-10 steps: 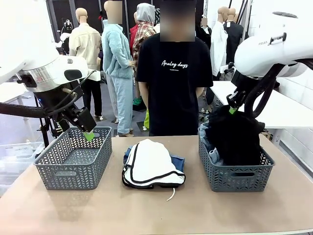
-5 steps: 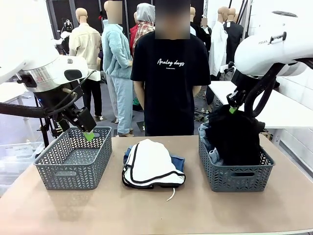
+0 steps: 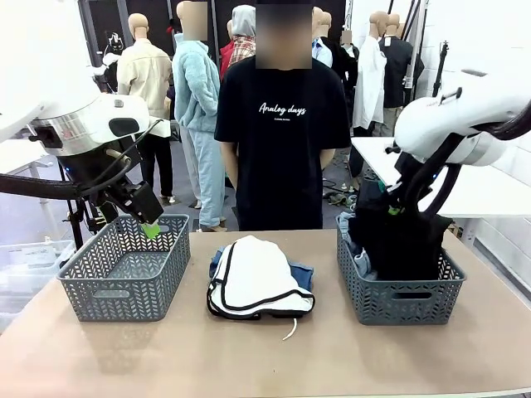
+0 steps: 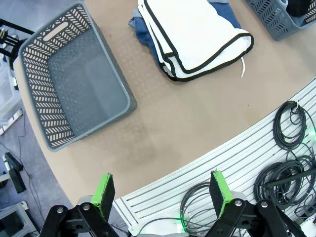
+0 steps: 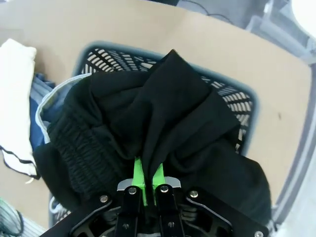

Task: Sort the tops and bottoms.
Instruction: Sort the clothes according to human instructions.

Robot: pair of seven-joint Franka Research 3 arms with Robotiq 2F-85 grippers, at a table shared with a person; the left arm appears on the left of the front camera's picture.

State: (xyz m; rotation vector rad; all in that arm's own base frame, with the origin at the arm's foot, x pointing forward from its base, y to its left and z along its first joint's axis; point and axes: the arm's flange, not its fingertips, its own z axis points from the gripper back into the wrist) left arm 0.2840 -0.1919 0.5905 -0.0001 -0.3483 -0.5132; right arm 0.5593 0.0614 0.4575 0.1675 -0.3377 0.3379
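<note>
A white top with thin black trim point(image 3: 257, 274) point(image 4: 197, 34) lies folded mid-table on a blue denim piece point(image 3: 303, 272). My right gripper point(image 3: 394, 209) point(image 5: 146, 173) is shut on a fold of a plain black garment point(image 3: 406, 236) point(image 5: 168, 108). That garment hangs into the right grey basket point(image 3: 402, 303), on top of denim point(image 3: 353, 240). A gathered band shows on its side. My left gripper point(image 3: 151, 230) point(image 4: 163, 190) stands open with nothing between its fingers, above the near rim of the left grey basket point(image 3: 124, 282) point(image 4: 74, 89), which holds nothing.
A person in a black printed T-shirt point(image 3: 282, 141) stands behind the table's far edge, hands behind the back. Bare table lies in front of the baskets. Cables and a slatted panel point(image 4: 276, 163) sit below the table's near edge.
My right arm has come down, and the black garment has sunk lower into the right basket. The person has shifted slightly to the left. My left arm has not moved.
</note>
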